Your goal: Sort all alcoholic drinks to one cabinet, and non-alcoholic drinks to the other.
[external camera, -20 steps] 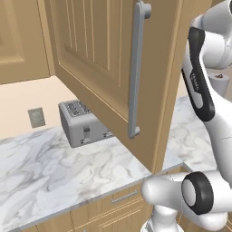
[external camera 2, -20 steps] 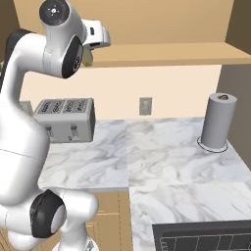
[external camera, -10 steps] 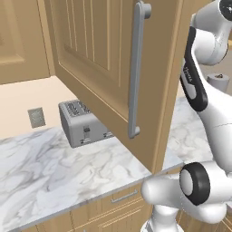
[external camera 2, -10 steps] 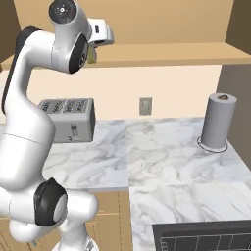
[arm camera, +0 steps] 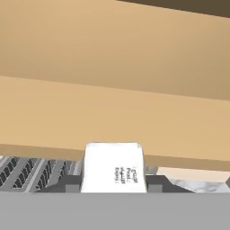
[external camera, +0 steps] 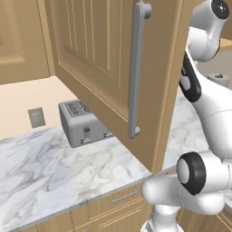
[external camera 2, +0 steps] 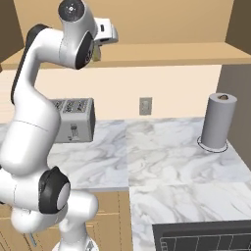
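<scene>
The gripper (arm camera: 114, 187) is clamped on the small white carton (arm camera: 114, 167), a dark fingertip (arm camera: 71, 183) pressed to each of its sides; the carton stands upright between them, its printed face toward the camera; straight ahead of the gripper lies the tan inside of the open wall cabinet (arm camera: 112, 112), its front shelf edge just beyond the carton; below the gripper sits the silver toaster (external camera 2: 73, 119) on the marble counter (external camera 2: 162, 157); in the left base view the cabinet's door (external camera: 104, 68) hangs open with its long grey handle (external camera: 136, 68); a paper towel roll (external camera 2: 218, 122) stands well off to the gripper's right.
</scene>
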### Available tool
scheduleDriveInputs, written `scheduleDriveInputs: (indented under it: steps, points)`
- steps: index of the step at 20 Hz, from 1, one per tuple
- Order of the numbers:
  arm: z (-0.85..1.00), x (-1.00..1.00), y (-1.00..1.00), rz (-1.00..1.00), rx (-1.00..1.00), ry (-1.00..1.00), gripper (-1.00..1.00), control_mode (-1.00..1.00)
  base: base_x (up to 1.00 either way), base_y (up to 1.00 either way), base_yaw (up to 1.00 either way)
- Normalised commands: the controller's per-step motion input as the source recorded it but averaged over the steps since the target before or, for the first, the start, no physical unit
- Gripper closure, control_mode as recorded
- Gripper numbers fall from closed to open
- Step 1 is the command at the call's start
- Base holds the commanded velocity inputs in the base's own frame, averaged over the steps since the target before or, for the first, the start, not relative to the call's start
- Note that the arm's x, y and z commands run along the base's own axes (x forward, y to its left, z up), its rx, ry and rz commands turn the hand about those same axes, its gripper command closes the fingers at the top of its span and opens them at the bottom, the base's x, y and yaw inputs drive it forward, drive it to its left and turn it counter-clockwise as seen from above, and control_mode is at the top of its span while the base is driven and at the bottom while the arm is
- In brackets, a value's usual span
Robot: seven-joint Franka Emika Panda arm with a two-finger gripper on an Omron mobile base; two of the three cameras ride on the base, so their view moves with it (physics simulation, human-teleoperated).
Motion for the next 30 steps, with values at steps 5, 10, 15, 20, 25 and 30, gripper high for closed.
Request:
scheduleDriveInputs:
  steps: [5, 10, 15, 20, 25, 30]
  points:
    - [0.00, 0.29, -0.05, 0.00, 0.00, 0.03, 1.00, -1.00, 0.00, 0.00, 0.00]
    - [0.00, 0.30, -0.05, 0.00, 0.00, 0.03, 1.00, -1.00, 0.00, 0.00, 0.00]
    - [-0.01, 0.35, -0.04, 0.00, 0.00, 0.02, 1.00, -1.00, 0.00, 0.00, 0.00]
    - [-0.05, 0.32, -0.05, 0.00, 0.00, 0.02, 1.00, -1.00, 0.00, 0.00, 0.00]
    - [-0.10, 0.31, -0.04, 0.00, 0.00, 0.02, 1.00, -1.00, 0.00, 0.00, 0.00]
    - [-0.11, 0.31, -0.01, 0.00, 0.00, 0.01, 1.00, -1.00, 0.00, 0.00, 0.00]
